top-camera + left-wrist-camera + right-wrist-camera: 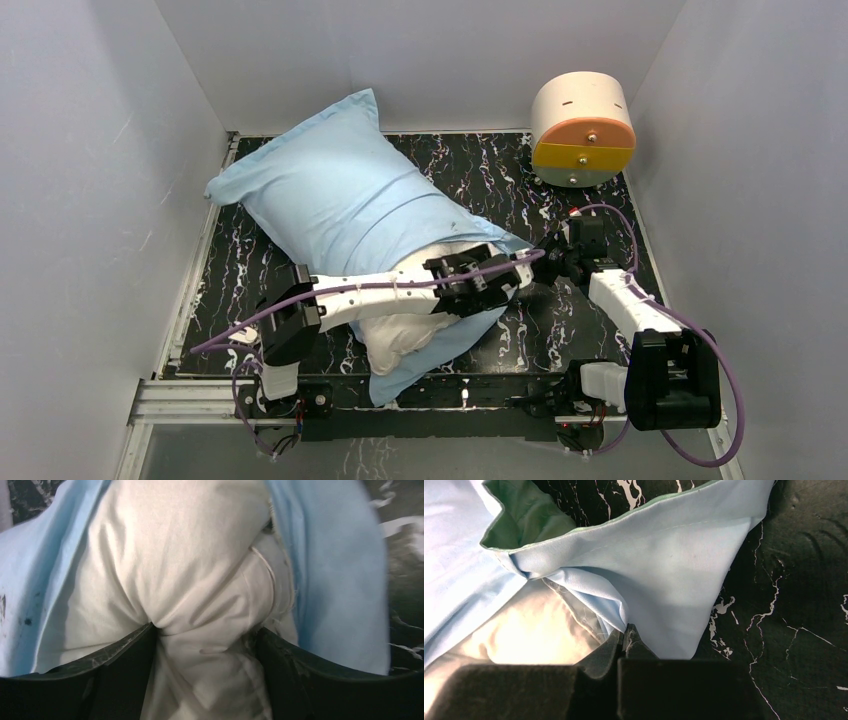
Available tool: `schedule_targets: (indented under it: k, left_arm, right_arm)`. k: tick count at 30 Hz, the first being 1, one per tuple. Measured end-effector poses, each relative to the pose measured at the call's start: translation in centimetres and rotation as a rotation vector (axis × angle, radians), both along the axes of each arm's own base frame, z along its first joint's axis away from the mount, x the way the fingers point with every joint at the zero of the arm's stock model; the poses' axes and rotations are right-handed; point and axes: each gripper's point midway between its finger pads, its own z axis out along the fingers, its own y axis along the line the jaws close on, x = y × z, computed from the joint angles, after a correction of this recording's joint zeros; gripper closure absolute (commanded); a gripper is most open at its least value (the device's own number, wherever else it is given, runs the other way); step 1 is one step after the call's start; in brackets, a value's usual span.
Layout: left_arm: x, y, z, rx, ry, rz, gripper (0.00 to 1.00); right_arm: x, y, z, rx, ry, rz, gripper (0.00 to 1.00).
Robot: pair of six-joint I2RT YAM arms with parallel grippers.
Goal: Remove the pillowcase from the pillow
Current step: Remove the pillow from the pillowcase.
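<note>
The pillowcase (pixel 330 190) is light blue and covers the far part of the pillow, which lies diagonally on the mat. The white pillow (pixel 405 335) bulges out of its near open end. My left gripper (pixel 480 285) is pressed down onto the bare pillow (pixel 190 555); the jaws stand wide apart, open, with a hump of white fabric between the fingers (pixel 125 647). Blue pillowcase (pixel 330 555) flanks it. My right gripper (pixel 535 265) is shut on the pillowcase (pixel 664 565) at a fold near its opening, where the green inner face (pixel 529 520) shows beside the pillow (pixel 534 630).
A black marbled mat (pixel 500 170) covers the table, with grey walls on three sides. A round cream-and-orange drum (pixel 583 130) stands at the back right corner. A metal rail (pixel 190 400) runs along the near edge by the arm bases.
</note>
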Motion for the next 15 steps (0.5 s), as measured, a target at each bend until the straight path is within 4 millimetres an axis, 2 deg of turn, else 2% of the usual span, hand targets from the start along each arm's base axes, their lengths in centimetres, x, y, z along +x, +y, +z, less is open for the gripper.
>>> schedule_targets:
  k: [2, 4, 10, 15]
  left_arm:
    - [0.9, 1.1, -1.0, 0.035, -0.091, 0.029, 0.70]
    - [1.6, 2.2, -1.4, 0.059, -0.153, 0.052, 1.00]
    - [2.4, 2.7, 1.7, -0.033, -0.221, 0.104, 1.00]
    - [2.4, 3.8, 5.8, -0.174, -0.210, 0.159, 1.00]
  right_arm:
    - [0.0, 0.0, 0.0, 0.000, 0.001, -0.005, 1.00]
    - [0.1, -0.1, 0.0, -0.005, -0.001, -0.012, 1.00]
    - [0.8, -0.6, 1.0, -0.024, -0.019, -0.025, 1.00]
    - [1.9, -0.6, 1.8, -0.031, -0.033, -0.022, 1.00]
